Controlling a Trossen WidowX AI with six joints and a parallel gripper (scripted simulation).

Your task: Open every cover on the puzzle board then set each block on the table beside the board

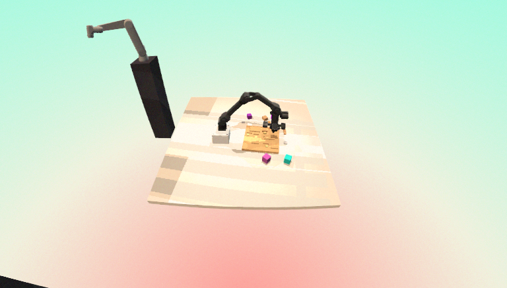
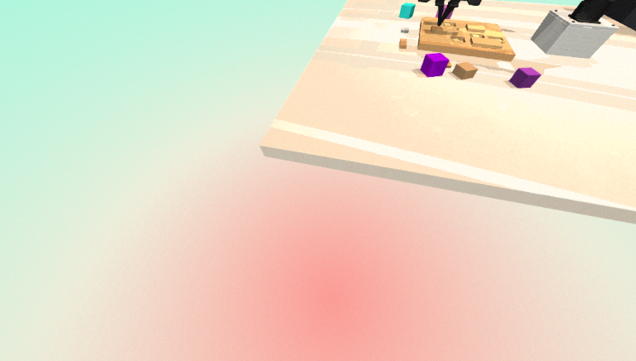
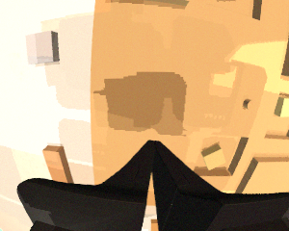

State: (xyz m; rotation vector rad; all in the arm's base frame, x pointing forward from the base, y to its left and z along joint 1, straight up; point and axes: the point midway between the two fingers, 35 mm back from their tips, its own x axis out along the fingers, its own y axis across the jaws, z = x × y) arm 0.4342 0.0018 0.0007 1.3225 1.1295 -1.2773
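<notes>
The wooden puzzle board (image 1: 246,148) (image 2: 460,51) (image 3: 125,43) lies on the table, with several raised covers and openings. My gripper (image 2: 440,24) (image 3: 152,145) is shut and empty, its tips low over the board's outer part. In the wrist view one small yellowish piece (image 3: 213,156) sits turned in an opening right of the tips, and another yellowish piece (image 3: 285,107) sits farther right. Beside the board lie a small grey block (image 1: 285,143) (image 2: 404,30) (image 3: 40,47), a small orange block (image 1: 284,131) (image 2: 403,43) (image 3: 58,163) and a tan block (image 1: 264,117) (image 2: 464,70). Cover positions under the hand are unclear.
Purple (image 1: 249,115) (image 2: 525,78) and violet (image 2: 435,64) cubes lie on one side of the board. Magenta (image 1: 266,158) (image 2: 444,12) and teal (image 1: 287,159) (image 2: 407,10) cubes lie on the opposite side. The grey arm base (image 1: 220,137) (image 2: 579,40) stands nearby.
</notes>
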